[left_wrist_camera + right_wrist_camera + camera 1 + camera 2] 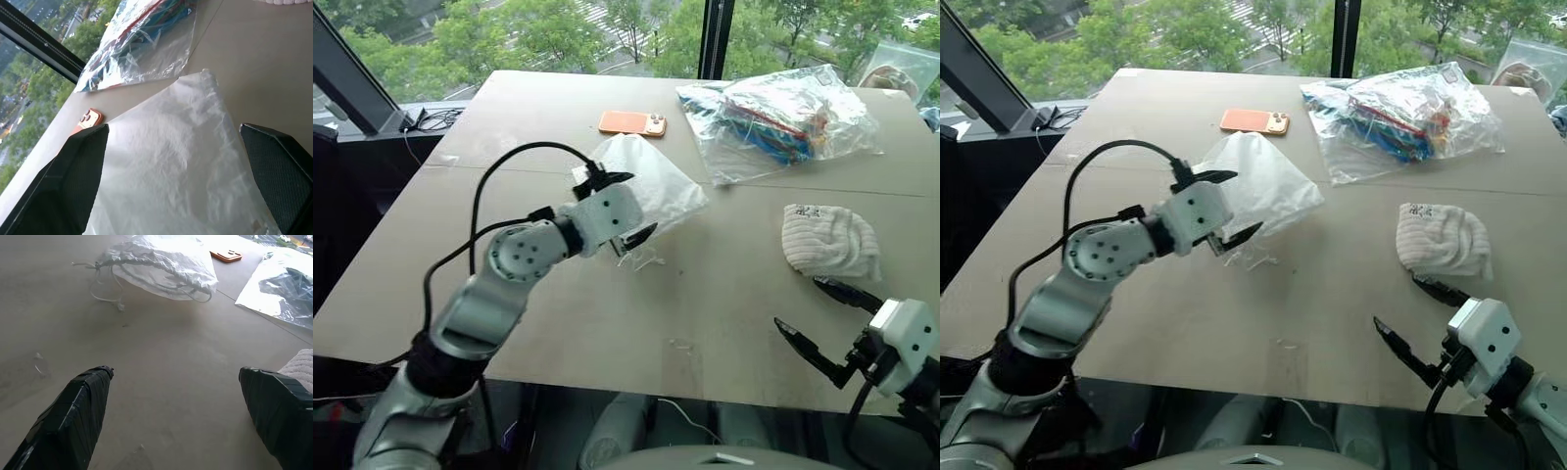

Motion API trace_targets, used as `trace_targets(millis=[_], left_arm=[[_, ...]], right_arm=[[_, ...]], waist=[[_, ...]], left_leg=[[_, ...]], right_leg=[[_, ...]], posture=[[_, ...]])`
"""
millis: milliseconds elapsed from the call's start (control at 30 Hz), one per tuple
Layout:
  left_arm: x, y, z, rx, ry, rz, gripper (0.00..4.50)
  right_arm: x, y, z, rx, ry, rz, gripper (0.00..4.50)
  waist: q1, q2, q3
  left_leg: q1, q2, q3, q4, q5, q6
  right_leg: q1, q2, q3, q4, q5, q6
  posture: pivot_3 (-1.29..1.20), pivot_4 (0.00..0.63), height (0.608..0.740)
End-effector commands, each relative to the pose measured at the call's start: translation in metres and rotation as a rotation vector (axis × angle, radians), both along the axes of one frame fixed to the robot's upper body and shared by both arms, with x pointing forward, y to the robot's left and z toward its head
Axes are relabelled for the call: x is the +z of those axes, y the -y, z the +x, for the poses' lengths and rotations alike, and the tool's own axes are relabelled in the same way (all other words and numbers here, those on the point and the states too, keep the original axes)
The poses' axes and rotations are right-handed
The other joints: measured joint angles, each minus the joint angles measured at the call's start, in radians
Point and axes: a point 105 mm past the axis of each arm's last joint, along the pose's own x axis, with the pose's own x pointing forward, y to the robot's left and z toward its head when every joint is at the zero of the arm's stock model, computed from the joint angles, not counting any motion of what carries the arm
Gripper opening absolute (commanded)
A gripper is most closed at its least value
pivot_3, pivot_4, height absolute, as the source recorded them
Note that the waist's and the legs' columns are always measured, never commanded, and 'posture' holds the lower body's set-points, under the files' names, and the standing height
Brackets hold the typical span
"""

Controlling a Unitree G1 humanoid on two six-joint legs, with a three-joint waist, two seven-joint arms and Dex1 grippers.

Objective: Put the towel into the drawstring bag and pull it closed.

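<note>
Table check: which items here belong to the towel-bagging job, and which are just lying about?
Job items:
- towel, lying loose by the open right gripper
- drawstring bag, with the open left gripper at it

Lying about:
- orange phone
- clear plastic bag of colourful contents

Beige table (558, 323), windows behind, green trees outside, probably daylight
</note>
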Motion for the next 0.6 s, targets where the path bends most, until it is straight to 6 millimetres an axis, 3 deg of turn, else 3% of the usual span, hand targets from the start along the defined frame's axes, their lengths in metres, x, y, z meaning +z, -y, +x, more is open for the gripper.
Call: trace_targets(millis=[33,200,367,533,600], left_arm=[[-0.006,0.007,0.009,0.021,0.028,0.052,4.44],[-0.017,0.015,0.027,0.117,0.053,0.151,4.44],[-0.015,0.028,0.035,0.154,0.109,0.201,4.44],[-0.01,0.031,0.041,0.134,0.176,0.255,2.41],[-0.01,0.028,0.046,0.139,0.168,0.262,1.35]], right_arm=[[0.003,0.0,-0.005,0.009,0.022,-0.035,4.49],[0.0,0.001,-0.006,-0.001,0.019,-0.029,4.49],[-0.002,0.0,-0.006,-0.005,0.024,-0.032,4.49],[0.003,-0.001,-0.001,-0.035,0.046,-0.017,4.5],[0.004,0.0,0.001,-0.047,0.056,-0.015,4.5]], waist=[[0.002,0.0,0.0],[0.001,-0.001,0.0],[0.001,-0.001,0.0],[0.0,-0.001,0.0],[0.002,-0.001,0.0]], left_leg=[[0.0,0.0,0.0,0.0,0.0,0.0],[-0.001,0.0,0.0,0.002,0.0,0.0],[-0.001,0.0,0.0,0.002,0.0,0.0],[-0.001,0.0,0.0,0.003,0.0,0.0],[-0.001,0.0,-0.001,0.003,0.0,0.0]], right_leg=[[0.0,0.001,0.0,0.0,0.0,0.0],[0.0,0.002,0.0,0.001,0.0,0.0],[0.0,0.003,0.0,0.001,0.0,0.0],[-0.001,0.003,0.0,0.002,0.0,0.001],[-0.001,0.003,0.0,0.002,0.0,0.001]], posture=[[0.0,0.15,0.74],[0.0,0.15,0.74],[0.0,0.15,0.74],[0.0,0.15,0.74],[0.0,0.15,0.74]])
